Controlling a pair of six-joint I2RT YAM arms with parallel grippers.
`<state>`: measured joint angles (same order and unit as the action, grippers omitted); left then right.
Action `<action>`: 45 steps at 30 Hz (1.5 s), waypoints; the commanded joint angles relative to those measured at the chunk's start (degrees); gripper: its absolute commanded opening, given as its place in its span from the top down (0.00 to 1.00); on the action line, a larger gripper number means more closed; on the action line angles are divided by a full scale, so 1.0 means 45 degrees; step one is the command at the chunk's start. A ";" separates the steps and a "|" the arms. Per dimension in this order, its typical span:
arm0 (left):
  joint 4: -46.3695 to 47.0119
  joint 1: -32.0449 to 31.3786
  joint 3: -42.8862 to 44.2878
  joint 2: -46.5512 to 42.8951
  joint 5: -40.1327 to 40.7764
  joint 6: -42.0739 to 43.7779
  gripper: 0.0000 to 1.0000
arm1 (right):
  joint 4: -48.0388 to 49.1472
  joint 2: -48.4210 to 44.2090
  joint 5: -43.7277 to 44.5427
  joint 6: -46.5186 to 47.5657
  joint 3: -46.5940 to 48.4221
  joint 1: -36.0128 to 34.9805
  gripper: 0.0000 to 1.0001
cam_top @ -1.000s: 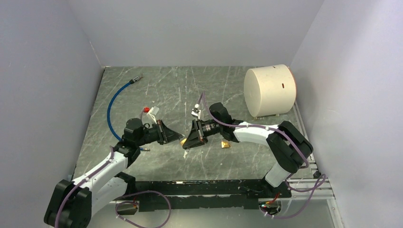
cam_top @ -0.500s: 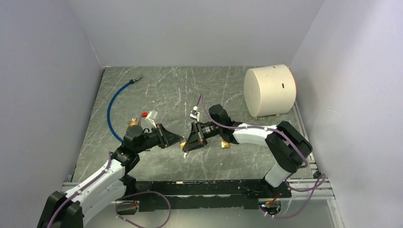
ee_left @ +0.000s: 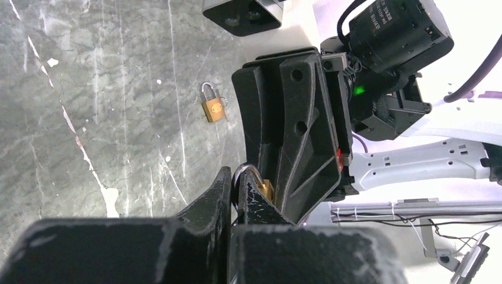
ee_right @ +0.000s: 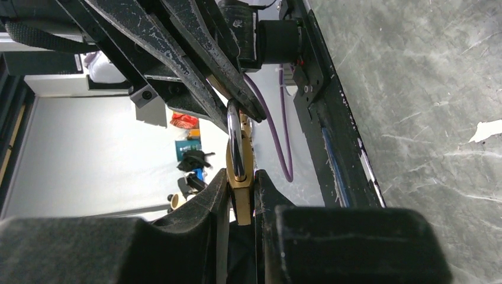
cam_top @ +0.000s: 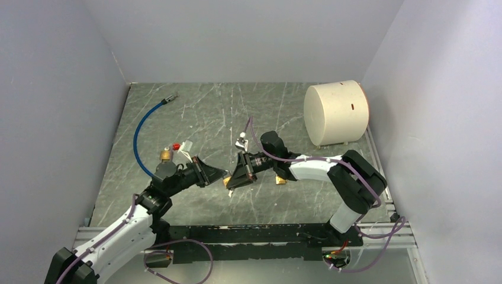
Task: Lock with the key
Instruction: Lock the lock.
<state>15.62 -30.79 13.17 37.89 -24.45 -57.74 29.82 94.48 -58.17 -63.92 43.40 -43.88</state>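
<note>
A small brass padlock hangs between both grippers above the middle of the table. My right gripper is shut on its brass body, with the steel shackle sticking out from the fingertips. My left gripper comes in from the opposite side, its jaws shut at the top of the shackle. From above, the two grippers meet tip to tip around the padlock. The key is hidden from every view.
A second brass padlock lies on the table under the right arm. A blue hose curves at the back left. A brass piece sits behind the left arm. A large white cylinder stands at the back right.
The left arm has swung slightly to the left, uncovering the brass piece behind it. Both grippers stay joined at the padlock and have drifted slightly left.
</note>
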 commanded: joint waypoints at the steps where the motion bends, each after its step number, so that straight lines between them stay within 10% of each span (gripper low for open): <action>1: -0.0544 -0.2065 0.0298 -0.0233 -0.4022 -0.0746 0.97 | 0.1438 -0.0038 0.4826 0.0369 0.0957 0.0762 1.00; 45: 0.1920 -0.3606 0.0163 -0.0903 -0.3566 -0.0849 0.97 | 0.5273 -0.1514 0.7303 -0.0437 -0.0275 0.1276 1.00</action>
<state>21.10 -40.01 11.66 32.77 -11.79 -59.94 42.15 88.86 -52.58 -64.40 37.74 -44.60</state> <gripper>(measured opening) 0.046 0.185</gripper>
